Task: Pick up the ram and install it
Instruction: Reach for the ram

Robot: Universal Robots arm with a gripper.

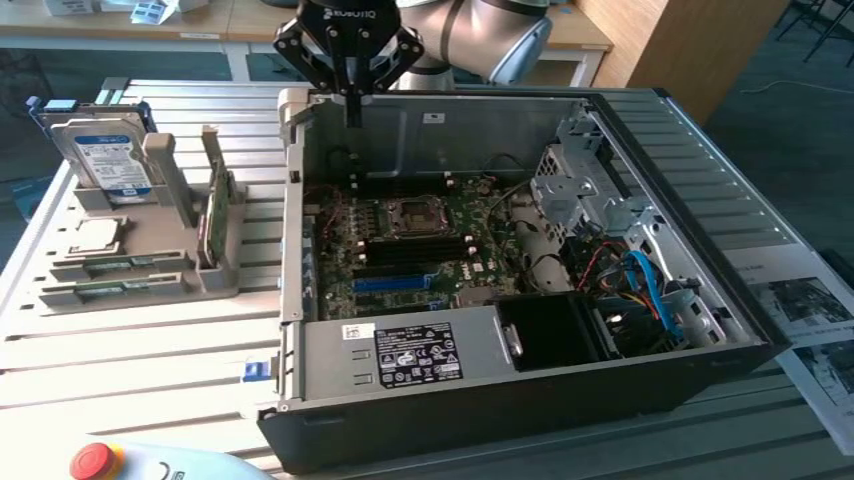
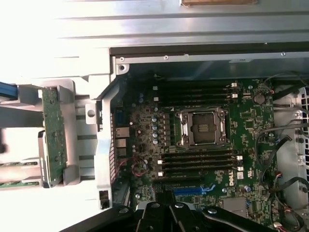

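The ram (image 1: 214, 205) is a thin green stick standing on edge in a grey holder (image 1: 140, 255) on the exterior view's left, beside the open computer case (image 1: 534, 400). In the wrist view the ram (image 2: 53, 135) lies in that holder, outside the case wall. My gripper (image 1: 354, 108) hangs above the case's far left corner, fingers pointing down, shut with nothing between them. Its dark fingers (image 2: 153, 218) show over the green motherboard (image 2: 241, 121). Black memory slots (image 2: 198, 162) flank the CPU socket (image 2: 202, 126).
A silver blue-labelled hard drive (image 1: 104, 150) stands at the back of the holder. The case contains a power supply (image 1: 400, 355), a drive cage (image 1: 581, 190) and blue cables (image 1: 647, 280). A red stop button (image 1: 94, 460) sits at the front. Papers (image 1: 814, 320) lie on the exterior view's right.
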